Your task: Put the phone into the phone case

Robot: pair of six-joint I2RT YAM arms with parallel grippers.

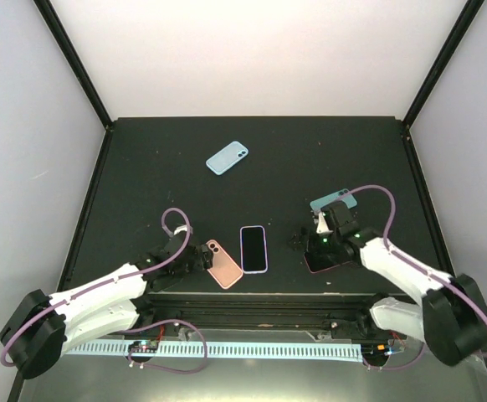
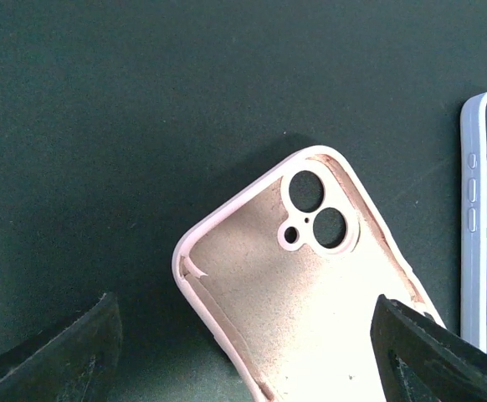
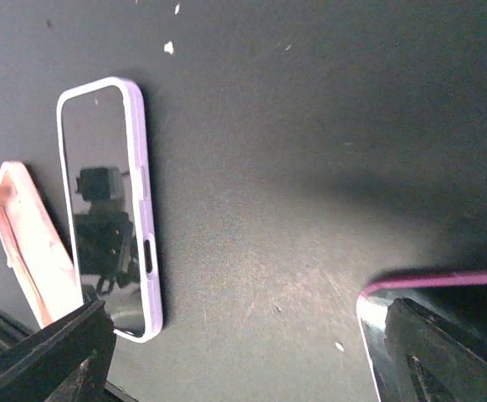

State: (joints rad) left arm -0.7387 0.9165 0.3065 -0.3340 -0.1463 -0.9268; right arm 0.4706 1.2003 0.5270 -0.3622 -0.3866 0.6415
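An empty pink phone case [image 1: 224, 264] lies hollow side up near the front edge, its camera holes showing in the left wrist view [image 2: 310, 285]. My left gripper [image 1: 203, 258] is open, and its fingers straddle the case's camera end. A phone with a lavender rim [image 1: 253, 249] lies screen up just right of the case; it also shows in the right wrist view [image 3: 105, 209]. My right gripper [image 1: 320, 245] is open and empty [image 3: 243, 343]. Its right finger [image 3: 444, 352] is over a dark phone with a magenta rim [image 1: 327, 261].
A light blue phone or case [image 1: 227, 157] lies far back at the centre. A teal case [image 1: 334, 201] lies behind my right gripper. The table's front edge [image 1: 252, 293] runs beneath both arms. White crumbs dot the mat [image 3: 169, 48].
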